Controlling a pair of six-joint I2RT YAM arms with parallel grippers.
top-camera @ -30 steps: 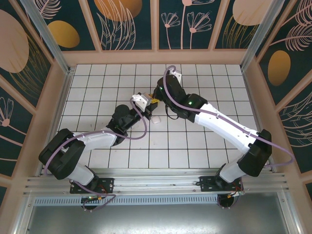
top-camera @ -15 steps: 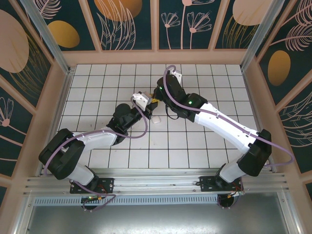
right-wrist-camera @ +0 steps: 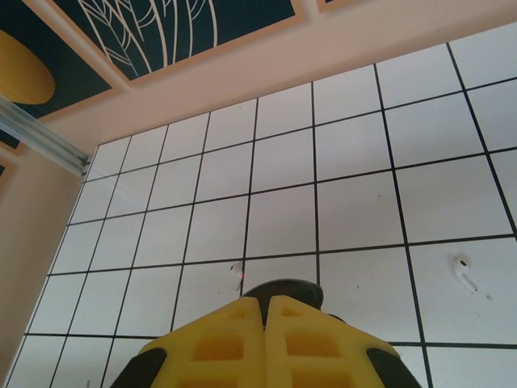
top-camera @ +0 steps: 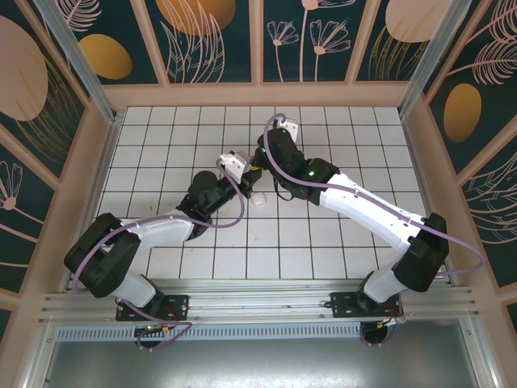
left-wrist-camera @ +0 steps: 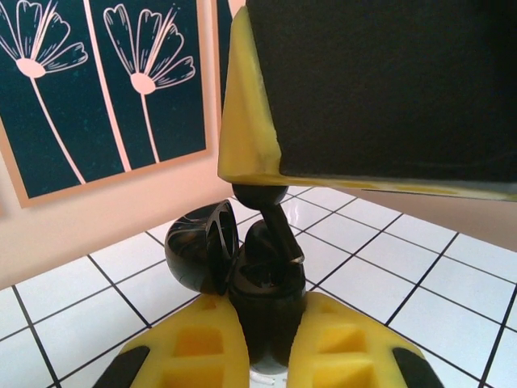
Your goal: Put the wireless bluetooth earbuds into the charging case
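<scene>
My left gripper (left-wrist-camera: 266, 323) is shut on a black charging case (left-wrist-camera: 262, 283), which stands upright with its lid (left-wrist-camera: 198, 246) swung open to the left. A black earbud (left-wrist-camera: 275, 222) has its stem pointing down at the case's mouth and its head under the yellow fingertips of my right gripper (left-wrist-camera: 258, 184), which is shut on it from above. In the top view both grippers, left (top-camera: 240, 166) and right (top-camera: 260, 162), meet over the tiles at mid-table. In the right wrist view the fingers (right-wrist-camera: 234, 331) are pressed together above the case's dark top (right-wrist-camera: 283, 289). One white earbud (right-wrist-camera: 463, 271) lies on a tile.
A small white object (top-camera: 258, 197) lies on the tiles just in front of the two grippers. Peach walls with dark floral panels (top-camera: 202, 36) ring the white tiled floor (top-camera: 339, 242).
The right wrist has edged slightly left toward the left gripper. The left arm holds still with the case.
</scene>
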